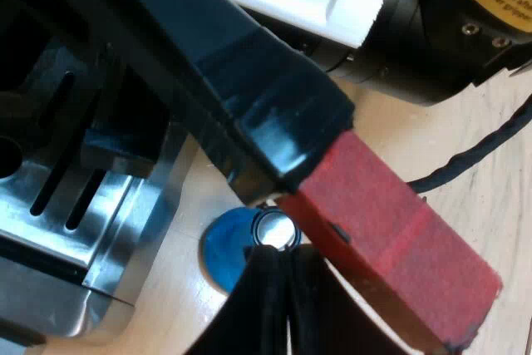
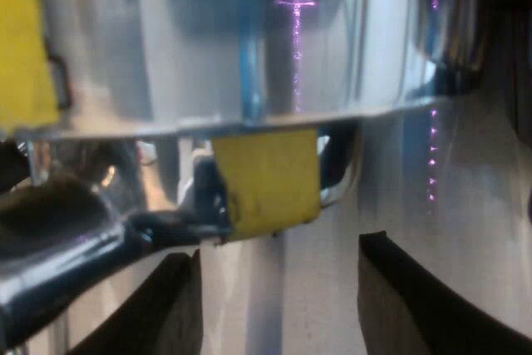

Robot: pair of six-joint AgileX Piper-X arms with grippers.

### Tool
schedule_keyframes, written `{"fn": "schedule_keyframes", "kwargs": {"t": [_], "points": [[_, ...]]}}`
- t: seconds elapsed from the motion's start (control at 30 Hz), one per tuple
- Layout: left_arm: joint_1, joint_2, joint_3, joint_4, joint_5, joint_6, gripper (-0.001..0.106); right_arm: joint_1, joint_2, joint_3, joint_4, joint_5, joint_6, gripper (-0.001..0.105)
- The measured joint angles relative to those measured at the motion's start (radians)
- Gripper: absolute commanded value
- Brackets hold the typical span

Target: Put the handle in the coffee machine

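Note:
The holder's dark handle (image 1: 216, 81) runs close past my left wrist camera, from over the machine's drip tray (image 1: 75, 230) out to its red end (image 1: 391, 247). My left gripper (image 1: 287, 305) is shut, and its black fingers (image 1: 266, 305) lie together against the underside of the red end. I cannot tell whether they press on it. My right gripper (image 2: 278, 305) stands open before the machine's shiny metal front (image 2: 249, 39), with nothing between its fingers. A glossy dark bar (image 2: 75, 247) reaches in beside one finger.
A blue tamper (image 1: 233, 247) with a metal face stands on the wooden table beside the drip tray, just past my left fingers. A yellow patch (image 2: 266, 180) hangs under the machine's metal edge. The other arm's black body (image 1: 432, 39) is close over the handle.

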Motion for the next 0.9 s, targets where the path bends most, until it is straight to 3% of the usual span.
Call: {"fn": "schedule_keyframes", "kwargs": {"t": [0.5,0.53,0.73,0.8,0.9], "points": [[0.0,0.0,0.0,-0.001,0.0,0.0,0.001,0.045,-0.011,-0.017,0.086,0.076,0.046,0.047],[0.0,0.0,0.0,-0.001,0.0,0.0,0.001,0.046,-0.024,-0.001,0.108,0.076,0.085,0.047],[0.0,0.0,0.0,0.0,0.0,0.0,0.001,0.046,-0.082,0.07,0.23,0.062,0.119,0.047],[0.0,0.0,0.0,0.0,0.0,0.0,0.001,0.046,-0.16,0.161,0.322,0.021,0.17,0.047],[0.0,0.0,0.0,0.0,0.0,0.0,0.001,0.046,-0.215,0.223,0.363,-0.023,0.186,0.047]]}}
